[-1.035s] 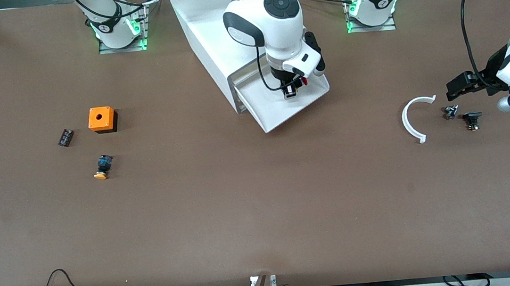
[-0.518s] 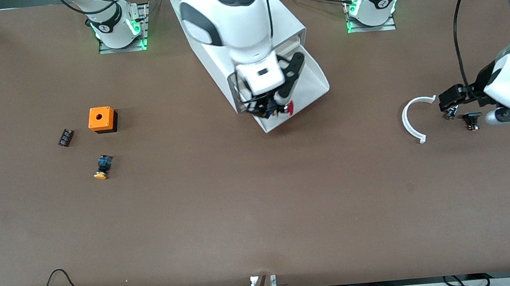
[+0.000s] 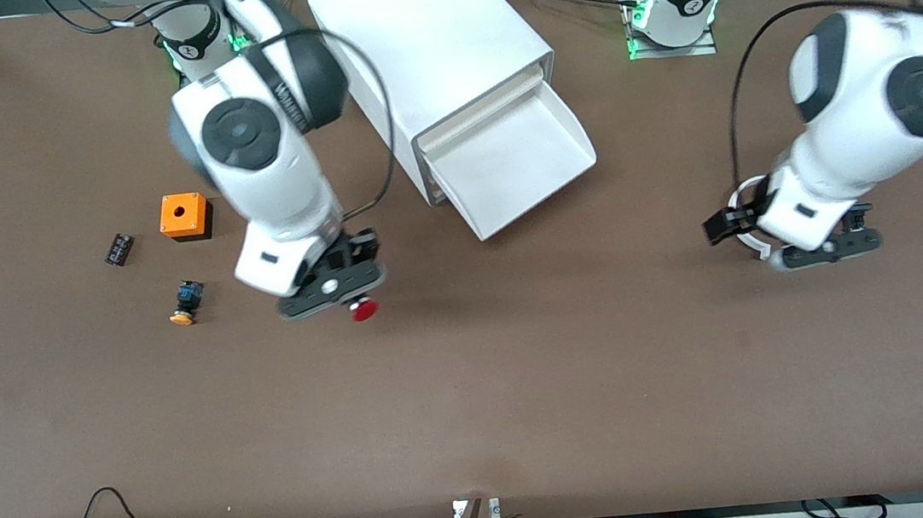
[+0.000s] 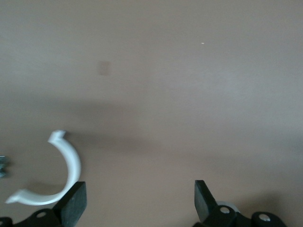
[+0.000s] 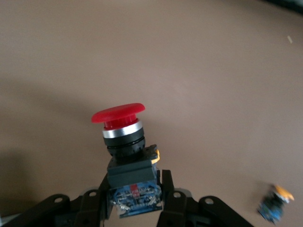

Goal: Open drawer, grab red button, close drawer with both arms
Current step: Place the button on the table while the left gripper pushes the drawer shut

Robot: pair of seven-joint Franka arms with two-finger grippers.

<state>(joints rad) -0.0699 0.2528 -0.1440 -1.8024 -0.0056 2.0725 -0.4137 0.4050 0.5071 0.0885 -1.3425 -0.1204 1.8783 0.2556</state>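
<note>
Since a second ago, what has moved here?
The right gripper, shut on the red button, swung out of the open drawer to over bare table beside the orange-capped button. The left gripper, open, moved over the white ring piece. The drawer stays open.

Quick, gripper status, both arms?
Left gripper: open, empty, over the white arc.
Right gripper: shut on the red button, over bare table.

Robotics lab: bench-mounted arms [image 3: 261, 143], cables [image 3: 102, 511].
</note>
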